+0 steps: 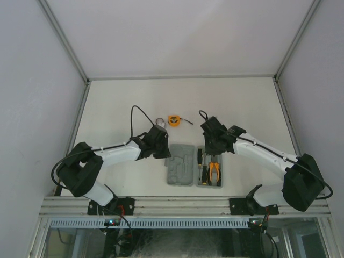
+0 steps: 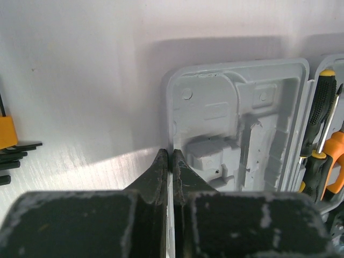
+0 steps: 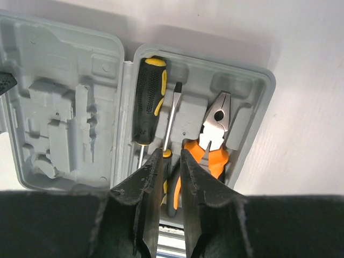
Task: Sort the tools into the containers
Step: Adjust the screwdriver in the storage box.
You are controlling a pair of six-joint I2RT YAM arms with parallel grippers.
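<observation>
L gripper (image 2: 171,161) was all but closed, pinching the case (image 2: 236,72) by its left rim, at the middle of the table's (image 1: 118,107) near edge. Hex keys (image 2: 8,134) lay left of it, seen by L wrist cam only. R gripper (image 3: 171,164) hung over the case's right half, fingers slightly apart either side of a screwdriver (image 3: 171,115) handle; gripping or not, couldn't tell. 2nd screwdriver (image 3: 148,102) lay just left of it, pliers (image 3: 212,134) just right, both in recesses. Only top cam showed tape (image 1: 173,120), beyond the case twd table centre.

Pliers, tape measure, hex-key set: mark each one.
pliers (image 3: 215,129), right wrist view, steel head.
tape measure (image 1: 173,120), top external view, orange body.
hex-key set (image 2: 6,133), left wrist view, orange holder.
</observation>
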